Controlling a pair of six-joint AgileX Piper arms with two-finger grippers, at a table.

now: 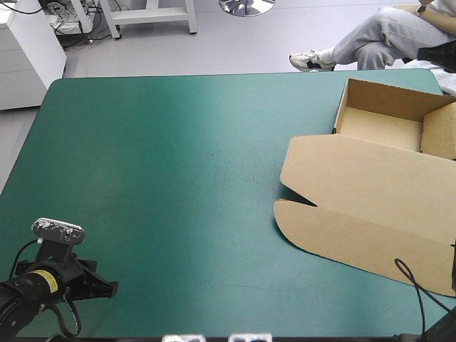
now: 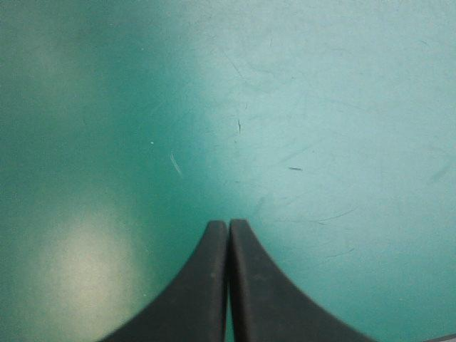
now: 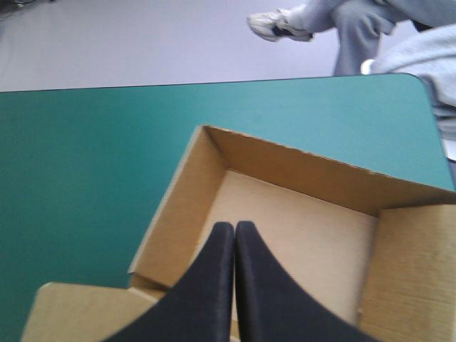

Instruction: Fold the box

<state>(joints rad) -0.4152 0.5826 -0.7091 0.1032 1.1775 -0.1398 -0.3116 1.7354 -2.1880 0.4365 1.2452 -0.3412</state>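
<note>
Brown box (image 1: 370,187) sits on right side of table, on teal-green cover (image 1: 164,178). Its tray (image 1: 377,127) is open at far right corner, sides standing up. Its lid (image 1: 356,214) lies flat, reaching toward near edge.

At near left corner: left gripper (image 2: 229,224), well apart from box. Black fingers pressed together, holding nothing. Only bare cover ahead of it.

Over open tray: right gripper (image 3: 235,226), pointing into it. Fingers pressed together too, holding nothing. Touching box or not: cannot tell.
</note>
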